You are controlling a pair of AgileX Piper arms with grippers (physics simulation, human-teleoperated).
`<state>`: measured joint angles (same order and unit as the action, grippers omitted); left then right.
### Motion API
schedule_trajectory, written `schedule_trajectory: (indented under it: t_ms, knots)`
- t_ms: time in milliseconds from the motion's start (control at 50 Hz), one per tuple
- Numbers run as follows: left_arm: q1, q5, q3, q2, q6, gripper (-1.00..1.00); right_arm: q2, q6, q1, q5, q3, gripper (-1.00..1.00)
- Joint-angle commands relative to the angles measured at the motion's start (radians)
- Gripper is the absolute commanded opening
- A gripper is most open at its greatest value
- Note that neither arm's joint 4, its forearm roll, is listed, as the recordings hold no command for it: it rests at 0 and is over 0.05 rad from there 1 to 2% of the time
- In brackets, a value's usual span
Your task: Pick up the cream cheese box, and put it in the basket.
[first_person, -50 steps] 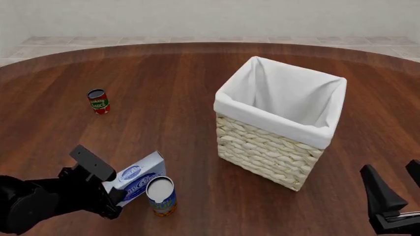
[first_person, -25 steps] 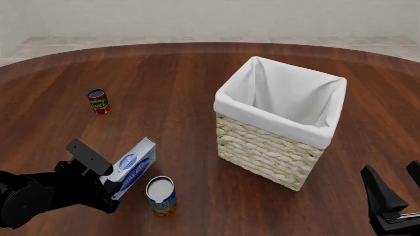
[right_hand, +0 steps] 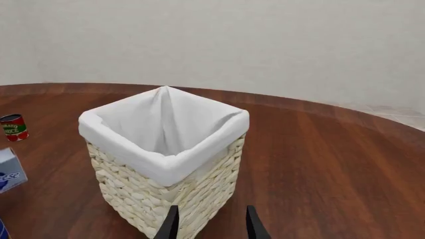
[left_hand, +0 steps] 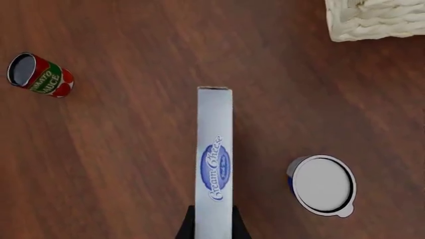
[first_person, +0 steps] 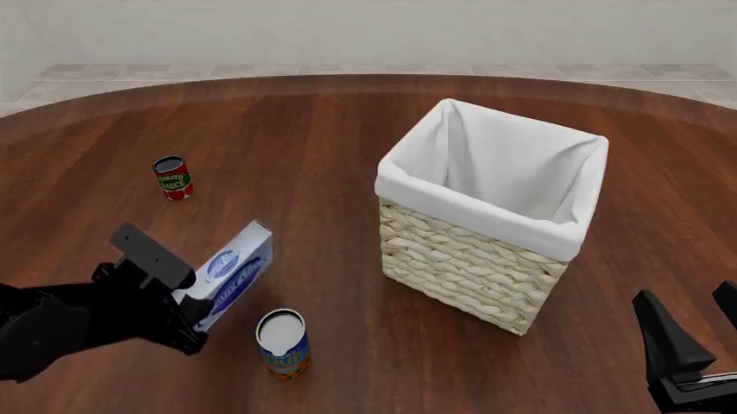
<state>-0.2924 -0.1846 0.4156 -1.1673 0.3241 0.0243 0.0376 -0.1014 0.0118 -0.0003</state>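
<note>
Front view first: left hand point(first_person: 185, 297) clamped on the cream cheese box point(first_person: 234, 272), pinching its near end between the two fingers. Box up off the bench point(first_person: 311, 147), tilted, far end pointing up and away, sitting left of the basket point(first_person: 489, 211) and well apart from it. Blue-orange can point(first_person: 283, 343) standing upright on the wood just below and right of the box, not touching. Small red can point(first_person: 173, 178) farther back on the left, tilted a bit. Basket upright right of center, white liner point(first_person: 507, 164) folded over the rim, nothing visible inside. Right hand point(first_person: 691, 341) down in the near right corner, fingers spread, holding nothing.

Left wrist view: box point(left_hand: 214, 157) seen edge-on, running straight out from between the dark fingers point(left_hand: 188, 226), "Cream Cheese" logo readable on the narrow side. White can top point(left_hand: 323, 184) off to one side, red can point(left_hand: 40, 77) on the other, corner of wicker point(left_hand: 375, 20) at the frame edge.

Right wrist view: two dark fingertips point(right_hand: 171, 224) apart, nothing between them, basket point(right_hand: 166, 164) straight ahead. Sliver of the box point(right_hand: 10, 172) and the red can point(right_hand: 13, 127) at the edge.
</note>
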Motion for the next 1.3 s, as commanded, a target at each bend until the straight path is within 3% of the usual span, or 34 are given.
schedule_trajectory:
  t_ms: [20, 400, 1300]
  knots:
    - [-0.001, -0.011, 0.024, 0.018, 0.019, -1.00, -0.004, 0.000, -0.001, 0.003, 0.000, 1.00]
    - [0.013, -0.019, 0.059, 0.051, 0.067, -1.00, 0.006, 0.000, -0.001, -0.007, 0.000, 1.00]
    - [-0.061, -0.003, 0.151, 0.048, 0.059, -1.00, -0.015, -0.003, -0.006, 0.011, 0.000, 1.00]
